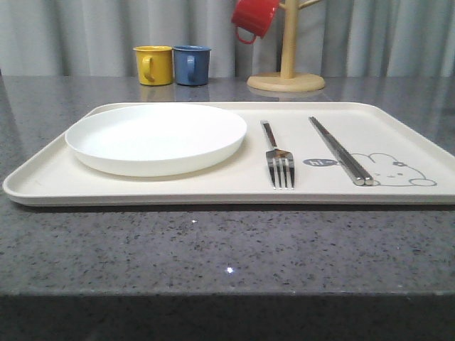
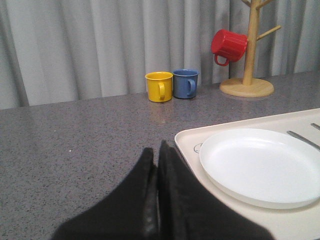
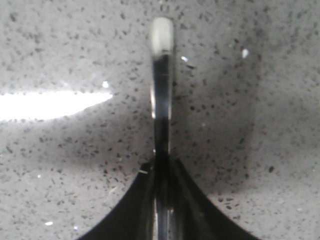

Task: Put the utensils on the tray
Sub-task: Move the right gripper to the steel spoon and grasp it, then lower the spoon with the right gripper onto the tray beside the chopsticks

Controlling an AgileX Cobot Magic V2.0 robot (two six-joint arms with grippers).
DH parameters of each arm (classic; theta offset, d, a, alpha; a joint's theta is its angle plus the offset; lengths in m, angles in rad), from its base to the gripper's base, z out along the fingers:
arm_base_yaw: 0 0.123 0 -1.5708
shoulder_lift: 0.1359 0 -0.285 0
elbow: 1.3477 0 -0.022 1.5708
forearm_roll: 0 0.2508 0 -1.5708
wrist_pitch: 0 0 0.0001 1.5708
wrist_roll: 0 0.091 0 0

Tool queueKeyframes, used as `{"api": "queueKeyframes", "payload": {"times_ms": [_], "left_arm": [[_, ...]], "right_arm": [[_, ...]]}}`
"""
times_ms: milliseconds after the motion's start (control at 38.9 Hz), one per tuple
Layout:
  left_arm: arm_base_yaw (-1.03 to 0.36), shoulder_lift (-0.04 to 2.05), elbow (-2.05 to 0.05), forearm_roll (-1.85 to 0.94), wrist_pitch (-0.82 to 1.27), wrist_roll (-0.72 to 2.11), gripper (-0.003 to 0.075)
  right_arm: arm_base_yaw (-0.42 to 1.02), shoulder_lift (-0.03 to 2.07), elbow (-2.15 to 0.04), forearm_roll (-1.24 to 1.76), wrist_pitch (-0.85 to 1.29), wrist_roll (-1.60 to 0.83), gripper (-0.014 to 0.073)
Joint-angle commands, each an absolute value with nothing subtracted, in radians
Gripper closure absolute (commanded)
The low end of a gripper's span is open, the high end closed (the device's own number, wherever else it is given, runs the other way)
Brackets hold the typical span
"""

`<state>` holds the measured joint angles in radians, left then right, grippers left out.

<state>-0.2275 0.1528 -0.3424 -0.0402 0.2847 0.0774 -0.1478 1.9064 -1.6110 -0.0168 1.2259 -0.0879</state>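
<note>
You are looking across a speckled grey stone surface (image 1: 213,249) at one large cream tray (image 1: 178,188) with a low rim and a rabbit drawing near its right end. On the tray lie one round white plate (image 1: 156,136) at the left, one silver four-tined fork (image 1: 279,158) just to the right of the plate with its tines toward you, and one pair of flat silver chopsticks (image 1: 340,150) further right, side by side and touching, their near tips over the rabbit drawing. Behind the tray stand two mugs close together, one yellow mug (image 1: 154,65) and one blue mug (image 1: 191,65), and one red mug (image 1: 254,18) hangs on a wooden mug tree (image 1: 287,57) to their right. In your left wrist view, the left pincer (image 2: 156,165) has its dark fingers pressed together with nothing between them, over the bare surface just beside the tray's left edge. In your right wrist view, the right pincer (image 3: 162,172) is pinching one thin shiny metal handle (image 3: 161,95) that sticks straight out above the speckled surface; which utensil it belongs to cannot be told.
</note>
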Motion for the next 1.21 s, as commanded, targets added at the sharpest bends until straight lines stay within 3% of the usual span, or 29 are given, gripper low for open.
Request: {"api": "queueKeyframes", "payload": {"times_ms": [0, 309, 540, 874, 1183], "left_arm": [[-0.227, 0.163, -0.367, -0.051, 0.199, 0.075, 0.0738], [-0.227, 0.163, -0.367, -0.051, 0.199, 0.075, 0.0738], [-0.227, 0.163, -0.367, -0.051, 0.199, 0.075, 0.0738], [-0.227, 0.163, -0.367, -0.051, 0.199, 0.075, 0.0738], [-0.227, 0.163, -0.367, -0.051, 0.199, 0.075, 0.0738]], "right_arm": [[-0.152, 1.828, -1.637, 0.0, 1.337, -0.096, 0.0562], [-0.131, 1.662, -1.637, 0.01, 1.337, 0.0, 0.0561], [-0.022, 1.564, -1.637, 0.097, 1.337, 0.078, 0.0561], [0.184, 1.57, -1.594, 0.113, 1.319, 0.169, 0.0561], [0.213, 1.666, -1.553, 0.114, 1.248, 0.231, 0.0561]]}}
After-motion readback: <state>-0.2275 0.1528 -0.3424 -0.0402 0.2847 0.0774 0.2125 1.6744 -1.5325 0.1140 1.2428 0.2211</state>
